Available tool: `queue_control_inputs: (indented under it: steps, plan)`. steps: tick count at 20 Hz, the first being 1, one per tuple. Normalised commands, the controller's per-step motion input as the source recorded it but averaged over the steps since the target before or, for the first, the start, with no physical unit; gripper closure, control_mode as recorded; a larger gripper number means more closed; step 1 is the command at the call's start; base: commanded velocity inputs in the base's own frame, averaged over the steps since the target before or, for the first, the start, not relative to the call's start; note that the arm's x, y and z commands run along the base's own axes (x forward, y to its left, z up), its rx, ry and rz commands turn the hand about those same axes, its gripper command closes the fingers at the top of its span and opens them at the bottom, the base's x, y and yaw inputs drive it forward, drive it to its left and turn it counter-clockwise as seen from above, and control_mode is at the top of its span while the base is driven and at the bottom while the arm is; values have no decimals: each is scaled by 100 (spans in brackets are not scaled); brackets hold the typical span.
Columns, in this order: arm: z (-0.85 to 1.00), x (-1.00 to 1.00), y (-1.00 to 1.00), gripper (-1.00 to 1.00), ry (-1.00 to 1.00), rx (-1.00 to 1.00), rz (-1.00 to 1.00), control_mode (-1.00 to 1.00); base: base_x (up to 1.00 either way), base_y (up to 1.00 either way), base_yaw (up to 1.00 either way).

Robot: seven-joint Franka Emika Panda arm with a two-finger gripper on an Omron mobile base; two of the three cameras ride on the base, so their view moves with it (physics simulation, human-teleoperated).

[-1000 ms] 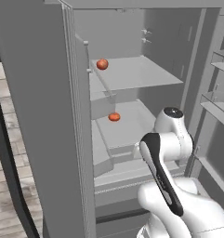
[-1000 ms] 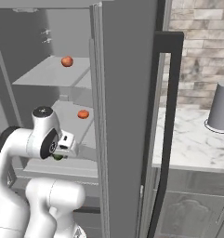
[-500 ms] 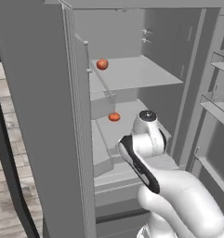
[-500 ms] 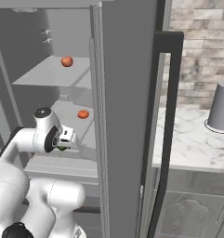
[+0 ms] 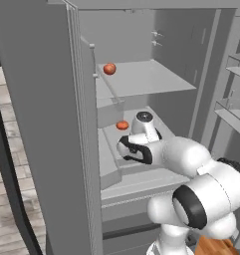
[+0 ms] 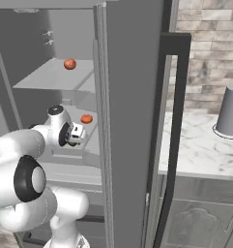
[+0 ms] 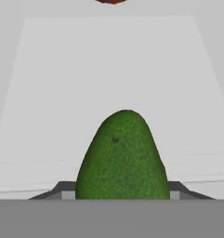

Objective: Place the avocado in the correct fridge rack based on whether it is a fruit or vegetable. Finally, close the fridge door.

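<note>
The avocado [image 7: 122, 158], green and speckled, stands upright at the bottom centre of the hand view, and my gripper [image 5: 122, 149] is shut on it. The hand reaches into the open fridge just above the fridge rack [image 7: 108, 69], a wide pale grey panel that stretches away ahead of the avocado. From the right base view the gripper [image 6: 80, 134] sits low over the same rack [image 6: 89, 138], close to the edge of an open fridge door. My fingertips show on either side of the fruit.
A small orange-red fruit [image 5: 122, 125] lies at the back of this rack, and another [image 5: 109, 68] sits on the thinner shelf above. The open fridge door [image 5: 37, 129] stands at the left. A grey paper-towel cylinder [image 6: 230, 111] stands on the marble counter [image 6: 195, 150].
My arm has swung forward and slightly up, carrying the hand from the front edge of the lower rack a little deeper into the fridge.
</note>
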Motion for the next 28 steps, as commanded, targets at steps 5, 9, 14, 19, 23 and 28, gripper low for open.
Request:
queue_control_inputs:
  steps: [5, 9, 14, 19, 23, 28]
  plan:
    - [-10, 71, 1, 100, 2, -1, 0, -100, 0, 0, 0]
    - [-49, 59, 3, 100, 5, -7, 0, -100, 0, 0, 0]
    - [-40, 53, 13, 100, 6, -5, 0, -100, 0, 0, 0]
    - [-45, 15, 7, -100, 1, -3, 0, -100, 0, 0, 0]
    - [-32, -8, 0, -100, -4, 0, 0, -100, 0, 0, 0]
    - [-7, -2, 0, -100, -2, 0, 0, -100, 0, 0, 0]
